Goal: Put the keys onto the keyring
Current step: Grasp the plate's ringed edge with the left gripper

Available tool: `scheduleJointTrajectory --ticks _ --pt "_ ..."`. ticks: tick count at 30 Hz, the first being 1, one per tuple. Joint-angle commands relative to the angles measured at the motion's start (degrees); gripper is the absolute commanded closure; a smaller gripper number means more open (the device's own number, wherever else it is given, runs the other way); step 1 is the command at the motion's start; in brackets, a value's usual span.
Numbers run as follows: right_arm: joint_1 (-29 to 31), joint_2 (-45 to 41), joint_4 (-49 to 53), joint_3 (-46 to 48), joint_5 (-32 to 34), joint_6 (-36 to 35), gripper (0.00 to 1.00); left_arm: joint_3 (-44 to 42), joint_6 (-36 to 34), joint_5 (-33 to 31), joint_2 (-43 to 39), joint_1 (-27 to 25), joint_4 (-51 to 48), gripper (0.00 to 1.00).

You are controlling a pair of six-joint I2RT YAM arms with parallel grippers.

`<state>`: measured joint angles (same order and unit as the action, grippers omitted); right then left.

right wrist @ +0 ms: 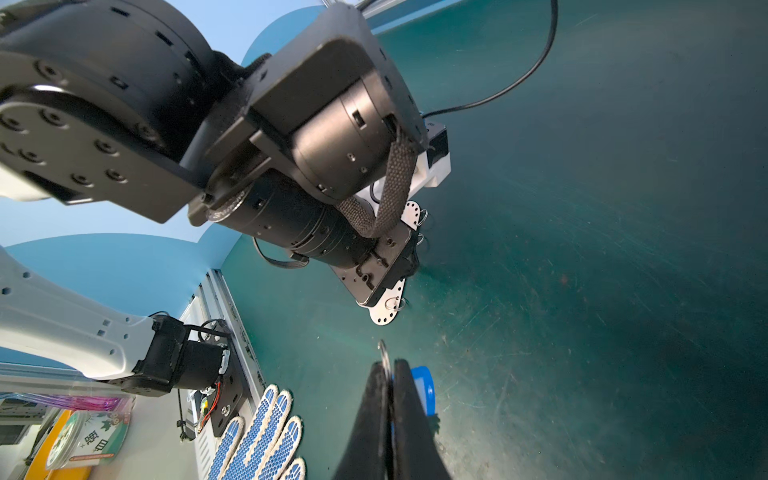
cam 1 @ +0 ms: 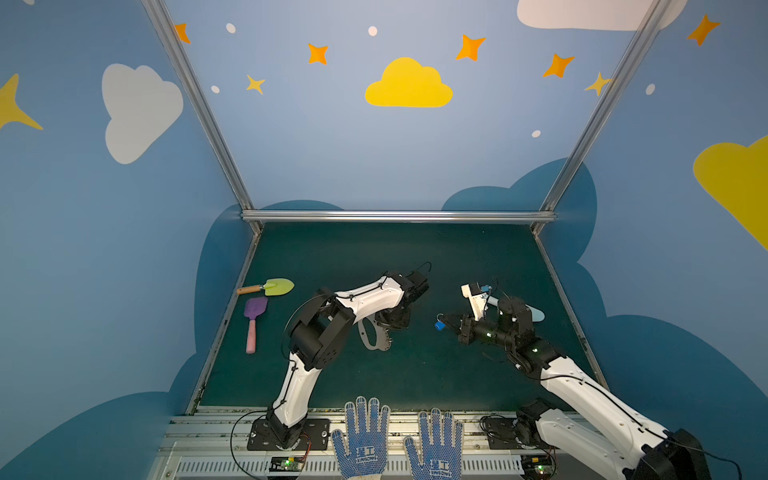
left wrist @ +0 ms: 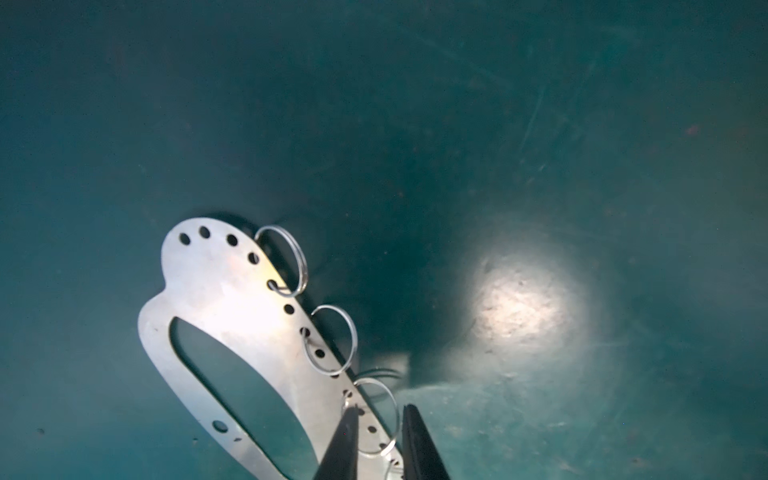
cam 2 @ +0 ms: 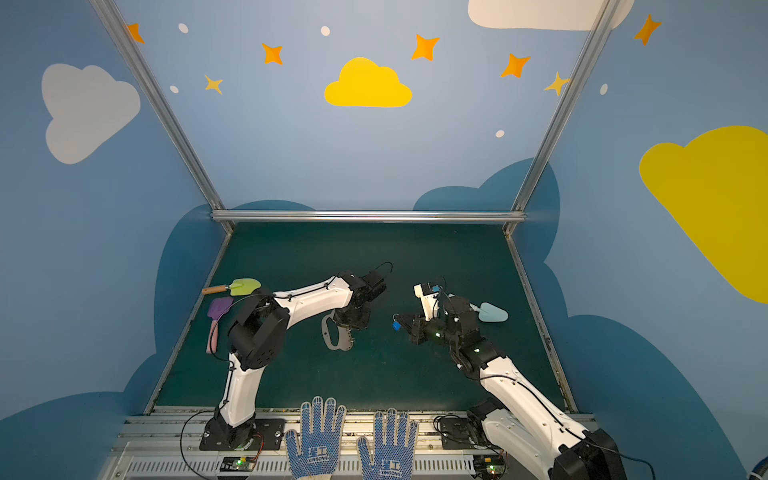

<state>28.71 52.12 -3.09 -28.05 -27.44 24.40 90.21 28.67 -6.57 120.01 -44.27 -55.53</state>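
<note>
In both top views the keyring (cam 1: pixel 371 338) sits beneath the left gripper (cam 1: pixel 390 326), the keys (cam 1: pixel 439 326) apart from it in the right gripper (cam 1: pixel 448 323); left wrist: jaws slightly parted astride the plate's holed edge, grip unclear; right wrist: jaws pressed together on the keys' wire loop, blue tag (right wrist: pixel 424 386) alongside; threading apparently still to come.
</note>
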Motion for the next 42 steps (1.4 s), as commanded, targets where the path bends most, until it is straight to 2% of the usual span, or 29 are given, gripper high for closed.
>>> scheduleJointTrajectory --ticks 1,5,10,13,17,20,35,42 --pt "-0.23 -0.79 -0.12 0.46 0.11 -0.4 1.0 0.67 -0.89 -1.78 0.67 -0.03 -2.66 0.81" --pt "-0.33 -0.7 -0.32 0.54 -0.02 -0.33 1.0 0.69 -1.07 -1.85 0.93 -0.02 -2.89 0.85" --pt "-0.33 -0.53 -0.55 0.63 -0.07 -0.08 1.0 0.8 -1.41 -1.34 0.8 -0.02 -2.95 0.95" --pt "-0.41 -0.61 -0.86 0.81 -0.16 0.03 1.0 1.03 -1.66 -1.69 0.7 0.04 -3.3 0.96" --pt "-0.41 -0.53 -1.11 0.81 -0.31 0.11 1.0 1.54 -2.21 -1.52 0.67 -0.05 -3.87 0.8" --pt "-0.41 -0.57 -1.3 0.9 -0.51 0.21 1.0 2.17 -2.93 -1.82 1.27 -0.29 -4.62 0.76" --pt "-0.41 -1.23 -1.76 0.98 -0.93 0.91 1.0 3.62 -4.39 -6.03 3.83 -1.16 -6.53 0.76" --pt "-0.42 -1.32 -2.49 1.51 -1.26 1.55 1.0 6.08 -5.63 -7.03 4.62 -1.34 -7.29 0.73"
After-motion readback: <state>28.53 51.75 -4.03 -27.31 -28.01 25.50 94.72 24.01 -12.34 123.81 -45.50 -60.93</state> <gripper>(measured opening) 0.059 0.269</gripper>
